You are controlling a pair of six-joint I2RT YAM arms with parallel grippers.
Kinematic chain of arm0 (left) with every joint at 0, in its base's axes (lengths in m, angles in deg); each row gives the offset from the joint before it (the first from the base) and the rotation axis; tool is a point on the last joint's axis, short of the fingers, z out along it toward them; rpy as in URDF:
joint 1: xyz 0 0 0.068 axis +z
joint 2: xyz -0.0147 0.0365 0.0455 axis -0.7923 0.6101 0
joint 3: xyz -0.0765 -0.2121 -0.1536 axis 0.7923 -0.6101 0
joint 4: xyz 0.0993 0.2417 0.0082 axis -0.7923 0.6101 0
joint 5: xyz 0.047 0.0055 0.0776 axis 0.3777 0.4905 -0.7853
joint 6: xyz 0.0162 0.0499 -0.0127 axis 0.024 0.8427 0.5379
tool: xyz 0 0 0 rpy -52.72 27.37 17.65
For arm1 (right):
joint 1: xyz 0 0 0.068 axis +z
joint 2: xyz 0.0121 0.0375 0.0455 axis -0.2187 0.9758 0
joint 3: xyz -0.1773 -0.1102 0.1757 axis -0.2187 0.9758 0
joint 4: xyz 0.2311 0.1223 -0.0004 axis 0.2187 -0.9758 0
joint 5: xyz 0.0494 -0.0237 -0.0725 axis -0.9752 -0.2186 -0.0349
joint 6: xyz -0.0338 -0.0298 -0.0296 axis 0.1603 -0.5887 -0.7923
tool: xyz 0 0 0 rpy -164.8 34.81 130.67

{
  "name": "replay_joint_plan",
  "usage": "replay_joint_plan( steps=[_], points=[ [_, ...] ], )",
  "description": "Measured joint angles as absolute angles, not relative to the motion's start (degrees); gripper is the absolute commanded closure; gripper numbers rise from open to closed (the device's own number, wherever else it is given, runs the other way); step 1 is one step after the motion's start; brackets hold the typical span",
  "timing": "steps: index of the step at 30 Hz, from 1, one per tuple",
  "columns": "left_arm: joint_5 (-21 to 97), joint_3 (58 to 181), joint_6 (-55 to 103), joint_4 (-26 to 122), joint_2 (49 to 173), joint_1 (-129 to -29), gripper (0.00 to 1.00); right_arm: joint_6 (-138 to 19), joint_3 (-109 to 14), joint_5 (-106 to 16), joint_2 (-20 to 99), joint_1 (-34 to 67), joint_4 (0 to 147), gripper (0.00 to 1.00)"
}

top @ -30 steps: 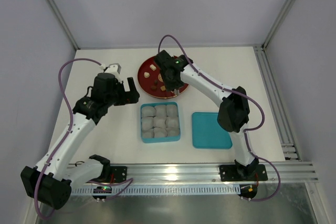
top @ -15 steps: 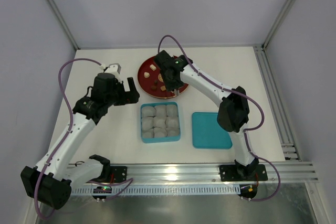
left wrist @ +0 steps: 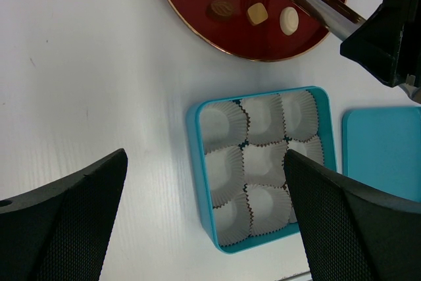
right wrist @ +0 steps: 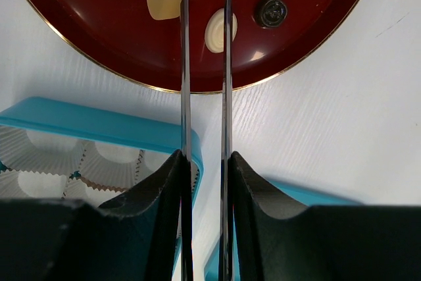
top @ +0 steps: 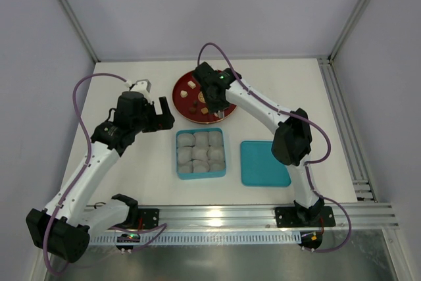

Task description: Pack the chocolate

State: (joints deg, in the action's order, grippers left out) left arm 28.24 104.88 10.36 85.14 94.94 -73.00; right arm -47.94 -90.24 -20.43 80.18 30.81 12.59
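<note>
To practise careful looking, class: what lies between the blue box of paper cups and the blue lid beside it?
Only a bare strip of white table separates the box from the lid, clearest in the top view.

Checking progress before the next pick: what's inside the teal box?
The teal box holds nine crinkled paper cups, three by three; those I can see into are empty. The left gripper's finger covers part of the cups nearest the lid.
</note>
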Motion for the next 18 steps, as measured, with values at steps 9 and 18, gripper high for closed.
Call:
replay_joint_plan(
  steps=[9,18],
  points=[
    [28.2,104.9,10.4,85.1,94.9,-73.0,0.00,-48.0,-90.5,-19.8,80.2,30.8,12.3,0.72],
    [28.2,104.9,10.4,85.1,94.9,-72.9,0.00,-48.0,-90.5,-19.6,80.2,30.8,12.3,0.74]
  ],
)
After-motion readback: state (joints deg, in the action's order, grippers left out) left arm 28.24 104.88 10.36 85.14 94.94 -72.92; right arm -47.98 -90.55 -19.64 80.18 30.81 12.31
